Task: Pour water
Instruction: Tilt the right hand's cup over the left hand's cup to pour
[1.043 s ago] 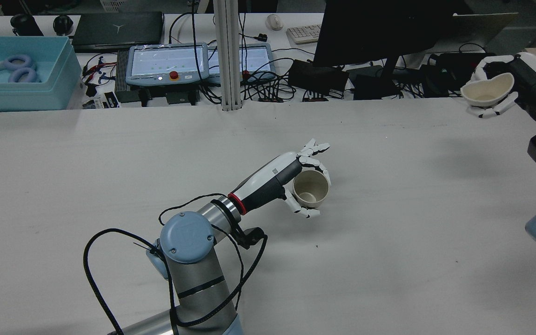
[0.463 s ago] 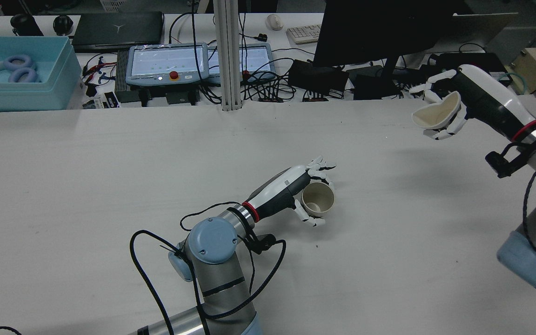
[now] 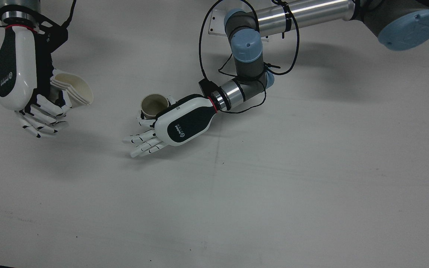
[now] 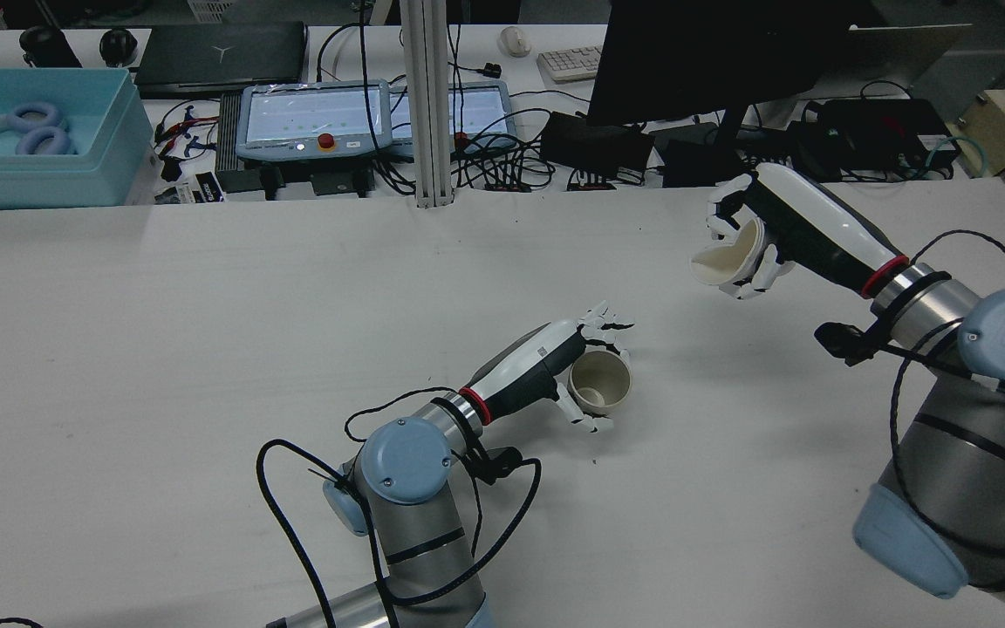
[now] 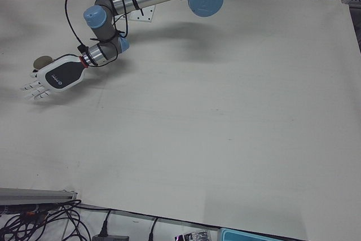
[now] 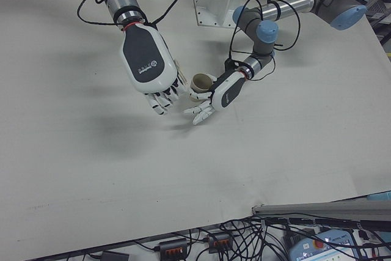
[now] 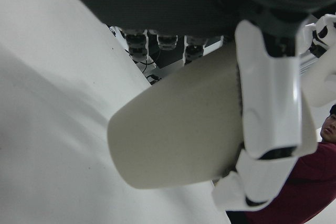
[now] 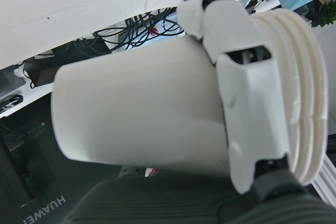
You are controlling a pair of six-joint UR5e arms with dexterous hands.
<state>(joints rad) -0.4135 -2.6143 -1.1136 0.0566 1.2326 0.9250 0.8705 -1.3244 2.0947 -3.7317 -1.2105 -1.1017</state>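
1. The table [image 4: 162, 331] is a plain white sheet carrying the whole job. In the rear view, taking its middle as the dial's centre, the receiving cup sits just off centre toward 4 o'clock and the pouring cup hangs raised toward 2 o'clock.

2. The right robot hand [image 4: 751, 240] grasps a white ribbed-rim cup [image 4: 723, 258], squeezed out of round and tilted with its mouth toward the other cup. No water shows in any view, so I cannot tell how full it is.

3. The left robot hand [image 4: 585, 371] cradles the beige cup [image 4: 600, 381], which is held upright above the table: thumb side and palm touch its wall, while the other fingers [image 3: 143, 143] stretch out straight, so this looks like a steadying hold, not a full clench.

4. Doing the step well, in my judgement: the two cups are well apart, so bring the raised cup's lip directly over the beige mouth before tipping further; keep the squeeze light, since the deformed rim could send a stream off line; tip slowly, and keep the left robot hand bracing the cup.

5. Writing: each robot hand's dark back bears a small round logo with a wordmark [image 3: 180, 131], too small to read. "HUAWEI" [image 8: 39, 212] is legible on dark equipment in the right hand view.
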